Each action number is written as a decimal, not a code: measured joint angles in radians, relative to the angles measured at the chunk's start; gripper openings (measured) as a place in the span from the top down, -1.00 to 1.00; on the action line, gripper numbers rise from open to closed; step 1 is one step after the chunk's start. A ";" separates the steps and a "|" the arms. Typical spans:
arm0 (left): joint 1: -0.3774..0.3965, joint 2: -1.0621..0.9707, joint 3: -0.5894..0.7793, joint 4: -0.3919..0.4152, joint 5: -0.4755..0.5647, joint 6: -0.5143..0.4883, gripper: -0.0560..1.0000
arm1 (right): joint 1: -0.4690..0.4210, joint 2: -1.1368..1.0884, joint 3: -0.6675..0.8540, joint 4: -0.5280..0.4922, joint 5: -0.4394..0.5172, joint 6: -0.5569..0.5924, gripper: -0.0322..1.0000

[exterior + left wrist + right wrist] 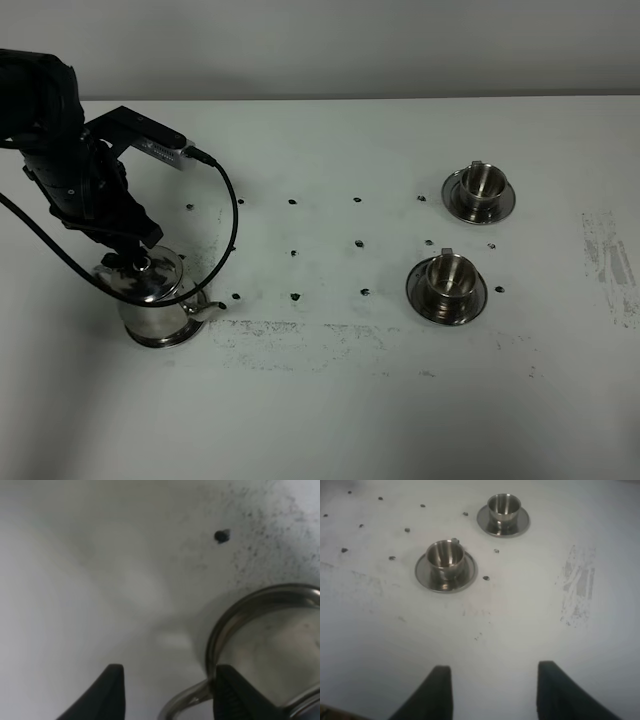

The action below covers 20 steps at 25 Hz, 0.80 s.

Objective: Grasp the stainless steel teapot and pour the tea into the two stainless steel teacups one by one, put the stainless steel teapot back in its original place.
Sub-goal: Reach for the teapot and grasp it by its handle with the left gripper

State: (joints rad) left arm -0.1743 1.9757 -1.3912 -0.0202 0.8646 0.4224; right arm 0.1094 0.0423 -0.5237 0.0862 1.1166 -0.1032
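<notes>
Teapot [152,300] sits at 9 o'clock on the surface [330,410]; left claw [167,675], released, straddles its loop handle [181,701], seemingly ready for a pouring grip. Right claw [492,675] hangs released, empty.

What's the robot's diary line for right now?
stage: teapot not yet gripped | left gripper: open, jaws either side of handle | right gripper: open, holding nothing | teacups: look empty
</notes>
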 joint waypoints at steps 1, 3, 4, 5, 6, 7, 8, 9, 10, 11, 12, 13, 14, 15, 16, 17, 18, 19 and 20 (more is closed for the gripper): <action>0.003 -0.001 0.000 0.004 0.004 0.000 0.14 | 0.000 0.000 0.000 0.000 0.000 0.000 0.19; 0.010 -0.001 0.000 0.010 0.013 0.000 0.14 | 0.000 0.000 0.000 0.000 0.000 0.000 0.19; 0.012 -0.001 0.000 0.020 0.018 0.000 0.14 | 0.000 0.000 0.000 0.000 0.000 0.000 0.19; 0.015 -0.001 0.000 0.020 0.025 0.000 0.14 | 0.000 0.000 0.000 0.000 0.000 0.000 0.19; 0.020 -0.001 0.000 0.020 0.032 0.000 0.14 | 0.000 0.000 0.000 0.000 0.000 0.000 0.19; 0.023 -0.001 0.000 0.020 0.036 0.000 0.14 | 0.000 0.000 0.000 0.000 0.000 0.000 0.19; 0.025 -0.001 0.000 0.020 0.044 0.000 0.14 | 0.000 0.000 0.000 0.000 0.000 0.000 0.19; 0.029 -0.001 0.000 0.020 0.052 0.000 0.14 | 0.000 0.000 0.000 0.000 0.000 0.000 0.19; 0.031 -0.001 0.000 0.020 0.060 0.000 0.14 | 0.000 0.000 0.000 0.000 0.000 0.000 0.19; 0.033 -0.001 0.000 0.026 0.069 0.000 0.14 | 0.000 0.000 0.000 0.000 0.000 0.000 0.19; 0.035 -0.001 0.000 0.026 0.080 0.000 0.14 | 0.000 0.000 0.000 0.000 0.000 0.000 0.19; 0.035 -0.001 0.000 0.026 0.088 0.000 0.14 | 0.000 0.000 0.000 0.000 0.000 0.000 0.19; 0.035 -0.001 0.000 0.026 0.094 0.000 0.14 | 0.000 0.000 0.000 0.000 0.000 0.000 0.19; 0.035 -0.001 0.000 0.026 0.095 0.000 0.14 | 0.000 0.000 0.000 0.000 0.000 0.000 0.19; 0.037 -0.001 0.000 0.026 0.096 0.000 0.14 | 0.000 0.000 0.000 0.000 0.000 0.000 0.19; 0.039 -0.003 0.000 0.026 0.095 0.001 0.14 | 0.000 0.000 0.000 0.000 0.000 0.000 0.19; 0.041 -0.009 0.000 0.026 0.092 0.001 0.14 | 0.000 0.000 0.000 0.000 0.000 0.000 0.19; 0.047 -0.018 0.000 0.026 0.084 0.001 0.14 | 0.000 0.000 0.000 0.000 0.000 0.000 0.19; 0.053 -0.030 0.000 0.026 0.071 0.001 0.14 | 0.000 0.000 0.000 0.000 0.000 0.000 0.19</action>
State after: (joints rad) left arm -0.1213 1.9454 -1.3912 0.0054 0.9359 0.4233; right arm 0.1094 0.0423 -0.5237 0.0862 1.1166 -0.1032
